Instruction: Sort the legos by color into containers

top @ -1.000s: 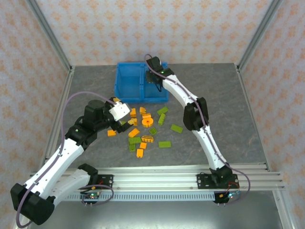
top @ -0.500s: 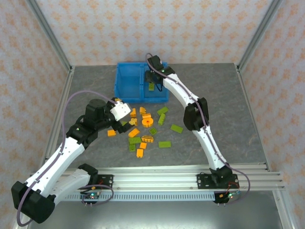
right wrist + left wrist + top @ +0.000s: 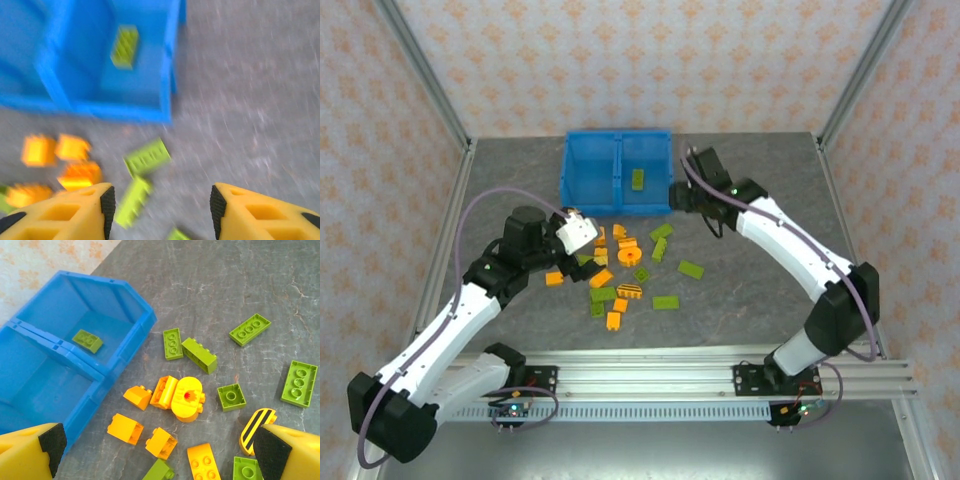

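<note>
In the containers' right bin [image 3: 655,195], one green lego [image 3: 637,179]; left end effector [image 3: 162,444] and right end effector [image 3: 162,206] both apart, empty.

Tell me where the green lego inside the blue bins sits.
In the top view, the green lego lies alone in the right compartment of the blue containers, close to the centre divider.

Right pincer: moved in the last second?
Yes. The right pincer pulled back from over the right bin of the blue containers, rightward and nearer, and now sits just off that bin's near-right corner.
</note>
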`<state>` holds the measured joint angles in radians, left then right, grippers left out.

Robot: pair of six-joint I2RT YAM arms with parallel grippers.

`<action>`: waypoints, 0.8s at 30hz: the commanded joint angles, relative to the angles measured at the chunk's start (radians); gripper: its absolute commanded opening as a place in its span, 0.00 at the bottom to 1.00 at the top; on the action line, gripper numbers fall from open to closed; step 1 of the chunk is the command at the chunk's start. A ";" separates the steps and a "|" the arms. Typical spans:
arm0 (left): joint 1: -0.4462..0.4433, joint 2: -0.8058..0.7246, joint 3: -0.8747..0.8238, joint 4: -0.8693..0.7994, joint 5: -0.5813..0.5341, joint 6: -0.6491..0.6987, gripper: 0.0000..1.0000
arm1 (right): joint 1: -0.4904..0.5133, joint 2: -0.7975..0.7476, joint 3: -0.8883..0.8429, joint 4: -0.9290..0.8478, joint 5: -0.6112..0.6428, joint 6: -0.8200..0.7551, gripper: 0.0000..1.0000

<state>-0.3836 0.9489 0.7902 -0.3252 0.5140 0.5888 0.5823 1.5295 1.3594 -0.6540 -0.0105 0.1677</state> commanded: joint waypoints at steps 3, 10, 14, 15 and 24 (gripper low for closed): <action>-0.002 0.011 0.023 0.011 0.048 -0.034 1.00 | 0.028 0.060 -0.150 -0.130 -0.073 -0.154 0.63; -0.004 0.020 0.020 0.005 0.032 -0.028 1.00 | 0.093 0.178 -0.210 -0.102 -0.119 -0.234 0.90; -0.004 0.033 0.023 0.008 0.040 -0.033 1.00 | 0.091 0.229 -0.220 -0.086 -0.096 -0.264 0.95; -0.004 0.036 0.024 0.008 0.040 -0.035 1.00 | 0.091 0.248 -0.211 -0.095 -0.076 -0.272 0.95; -0.006 0.045 0.026 0.008 0.038 -0.036 1.00 | 0.077 0.327 -0.200 -0.094 -0.099 -0.300 0.75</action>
<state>-0.3847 0.9932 0.7902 -0.3244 0.5426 0.5724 0.6708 1.8248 1.1542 -0.7372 -0.1398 -0.1211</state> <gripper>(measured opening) 0.996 0.766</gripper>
